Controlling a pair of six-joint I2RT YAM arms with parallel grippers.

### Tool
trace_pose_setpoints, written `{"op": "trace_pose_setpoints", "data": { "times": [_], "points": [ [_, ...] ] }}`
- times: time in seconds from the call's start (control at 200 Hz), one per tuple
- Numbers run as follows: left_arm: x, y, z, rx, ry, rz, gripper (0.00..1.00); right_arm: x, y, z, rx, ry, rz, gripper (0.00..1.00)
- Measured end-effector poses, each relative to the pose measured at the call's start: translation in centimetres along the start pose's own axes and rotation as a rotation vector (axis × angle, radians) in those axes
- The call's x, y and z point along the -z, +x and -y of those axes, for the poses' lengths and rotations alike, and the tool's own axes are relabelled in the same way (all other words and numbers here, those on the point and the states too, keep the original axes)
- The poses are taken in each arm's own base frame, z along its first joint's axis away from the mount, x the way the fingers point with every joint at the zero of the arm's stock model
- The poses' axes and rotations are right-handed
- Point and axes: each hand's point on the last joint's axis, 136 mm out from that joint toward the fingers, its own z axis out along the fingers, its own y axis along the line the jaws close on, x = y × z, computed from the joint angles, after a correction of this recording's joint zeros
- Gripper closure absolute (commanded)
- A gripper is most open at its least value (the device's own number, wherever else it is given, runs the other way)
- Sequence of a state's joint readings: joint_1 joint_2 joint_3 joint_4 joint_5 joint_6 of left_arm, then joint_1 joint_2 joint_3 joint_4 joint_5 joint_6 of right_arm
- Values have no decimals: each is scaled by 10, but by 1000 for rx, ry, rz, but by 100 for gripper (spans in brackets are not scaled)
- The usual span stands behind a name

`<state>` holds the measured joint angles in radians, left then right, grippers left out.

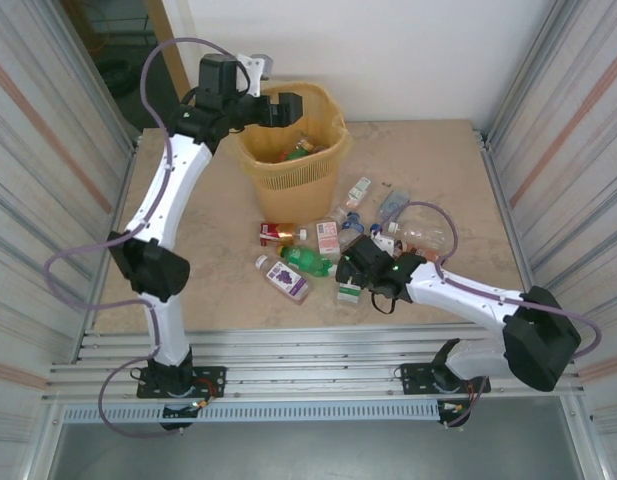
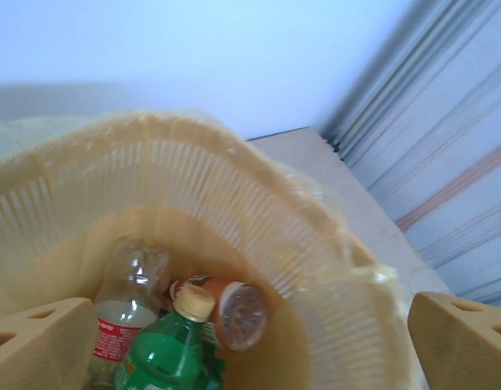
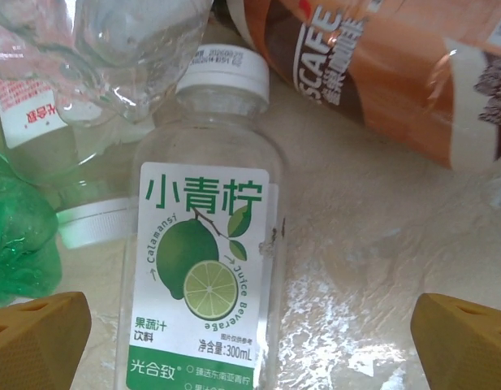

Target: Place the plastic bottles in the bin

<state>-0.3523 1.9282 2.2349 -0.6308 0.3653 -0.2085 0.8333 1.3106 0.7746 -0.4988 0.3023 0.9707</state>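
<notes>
While the right gripper (image 3: 250,335) hangs low over the table (image 1: 213,240) with its fingers spread wide and gripping nothing, a clear lime bottle (image 3: 203,244) with a white cap lies straight below it, its label reading 小青柠, "Calamansi Juice Beverage" and 300mL. Just beyond that cap lies one brown bottle (image 3: 372,65) lettered "SCAFE". To the left are one crinkled green bottle (image 3: 19,236) and one red-labelled bottle (image 3: 39,81) of clear plastic. Seen from above, the plastic bottles (image 1: 333,245) on the table number roughly ten, lying on their sides and crowding one another between the right arm and the bin, among them one purple-labelled bottle (image 1: 288,279); where they overlap the exact count is hard to make out. Farther back stands the orange-yellow bin (image 1: 288,178), its liner folded over the rim. Above its mouth hovers the left gripper (image 1: 288,108), fingers released and empty. Inside lie three more: one clear bottle (image 2: 124,301) with a red label, one green capped bottle (image 2: 173,353) and one orange-brown bottle (image 2: 238,313) seen base-on. Ribbed metal walls (image 1: 58,150) flank the table.
</notes>
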Motion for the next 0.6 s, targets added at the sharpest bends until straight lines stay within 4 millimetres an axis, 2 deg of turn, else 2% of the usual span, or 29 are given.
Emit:
{"op": "trace_pose_setpoints", "data": {
  "times": [0.12,0.22,0.441,0.601],
  "points": [
    [26,-2,22,-27,22,39,1,-7,7,-8,11,6,-35,0],
    [41,11,29,-30,21,48,1,-13,10,-14,18,12,-57,0],
    [65,59,21,38,-20,57,1,-25,14,-23,34,35,-96,2],
    [89,83,14,91,-62,91,1,-34,22,-20,44,65,-128,8]
  ]
}}
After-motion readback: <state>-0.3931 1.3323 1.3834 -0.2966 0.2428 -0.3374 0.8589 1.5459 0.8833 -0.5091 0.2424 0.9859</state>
